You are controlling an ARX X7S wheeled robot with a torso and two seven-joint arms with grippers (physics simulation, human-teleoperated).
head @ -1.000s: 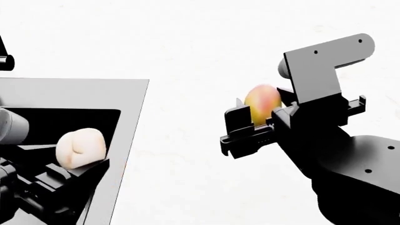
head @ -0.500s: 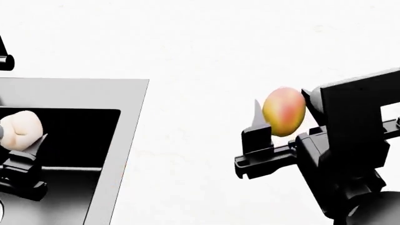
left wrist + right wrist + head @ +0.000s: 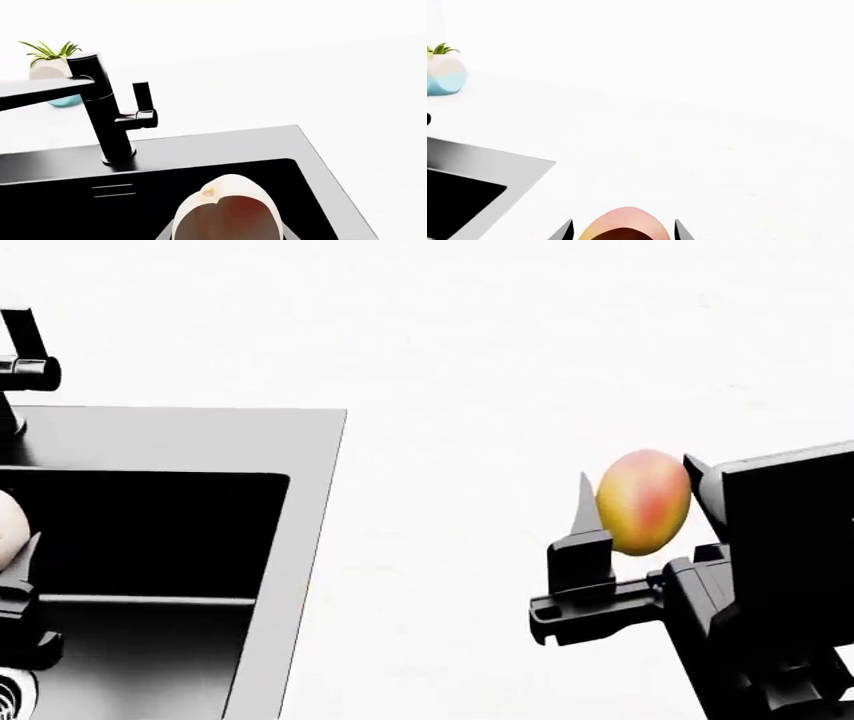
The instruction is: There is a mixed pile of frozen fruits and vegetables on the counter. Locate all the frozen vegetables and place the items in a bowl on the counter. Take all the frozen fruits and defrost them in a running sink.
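You are clamping a mango [image 3: 643, 502] in the right gripper [image 3: 638, 525] beside the sink [image 3: 300, 540], and the left gripper [image 3: 227, 220] is clamping a pale fruit [image 3: 227, 210] over the basin, for defrosting.

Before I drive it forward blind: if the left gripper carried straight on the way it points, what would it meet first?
Probably the sink back wall below the faucet. The left gripper, shut on a pale fruit, points that way over the basin; depth is unclear.

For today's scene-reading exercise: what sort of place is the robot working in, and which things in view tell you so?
Most likely a kitchen counter, rendered in simulation. A dark sink basin is set into a white counter, a black faucet stands behind it, and a small potted plant sits by the faucet.
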